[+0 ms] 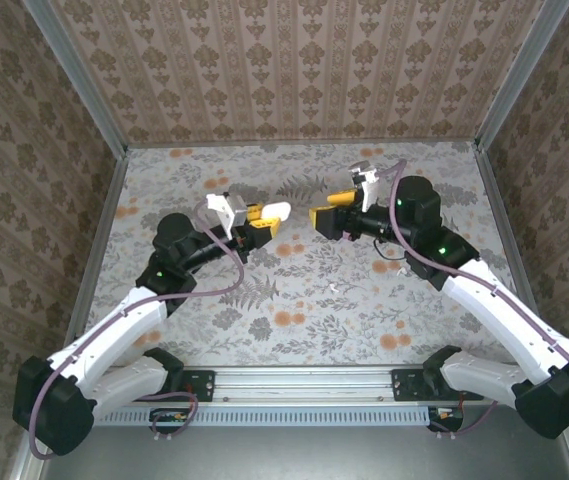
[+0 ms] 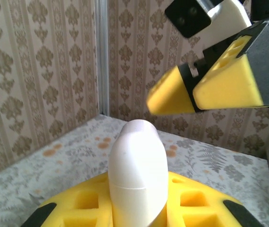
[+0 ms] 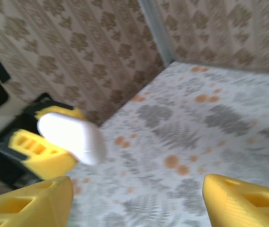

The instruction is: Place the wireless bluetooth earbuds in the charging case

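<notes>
Well, left gripper (image 1: 261,222): clamped on the pale oval charging case (image 2: 138,175), held up off the table (image 1: 364,310).
Right gripper (image 3: 138,189): fingers apart, empty, facing the case, near it.

I am working inside a box of patterned wallpaper: the back wall (image 1: 304,70), the left wall (image 1: 14,200) and the right wall (image 1: 564,200) are all showing tan stripes with brown damask motifs. Grey metal posts (image 1: 79,75) are running up the far corners. The counter (image 1: 294,320) is wearing a pale cover of grey ferns and orange blossoms. A slotted aluminium rail (image 1: 304,382) is lying along its near edge. Light is falling evenly, seemingly from above.
</notes>
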`<state>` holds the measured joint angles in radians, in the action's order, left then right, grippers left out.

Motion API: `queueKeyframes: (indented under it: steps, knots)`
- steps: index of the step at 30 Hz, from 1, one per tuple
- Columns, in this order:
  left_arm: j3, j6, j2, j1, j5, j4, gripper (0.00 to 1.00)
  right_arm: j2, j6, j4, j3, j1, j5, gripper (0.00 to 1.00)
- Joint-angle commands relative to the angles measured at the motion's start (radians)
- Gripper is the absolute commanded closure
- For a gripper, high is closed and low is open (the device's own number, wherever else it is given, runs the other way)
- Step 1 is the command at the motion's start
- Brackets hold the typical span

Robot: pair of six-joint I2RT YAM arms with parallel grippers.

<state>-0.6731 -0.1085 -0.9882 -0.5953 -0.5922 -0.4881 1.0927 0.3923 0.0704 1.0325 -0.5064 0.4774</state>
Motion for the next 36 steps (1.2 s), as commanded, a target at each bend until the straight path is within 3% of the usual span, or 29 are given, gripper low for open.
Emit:
queueKeyframes:
  steps: [1, 4, 9, 24, 36]
  knots:
    - [0.026, 0.067, 0.005, -0.015, 0.023, -0.132, 0.8, 0.028, 0.254, -0.08, 0.021, -0.003, 0.168, 0.27]
    - [0.042, 0.041, 0.002, -0.024, 0.061, -0.178, 0.8, 0.057, 0.317, -0.073, 0.058, -0.011, 0.199, 0.3]
    - [0.052, -0.018, -0.02, -0.027, 0.067, -0.243, 0.8, 0.071, 0.23, -0.029, 0.078, -0.05, 0.164, 0.3]
    - [0.041, -0.111, -0.067, -0.034, 0.004, -0.319, 0.8, 0.137, 0.263, -0.087, 0.112, -0.058, 0.185, 0.31]
    - [0.018, -0.141, -0.086, -0.04, -0.043, -0.338, 0.8, 0.138, 0.273, -0.077, 0.106, -0.045, 0.05, 0.33]
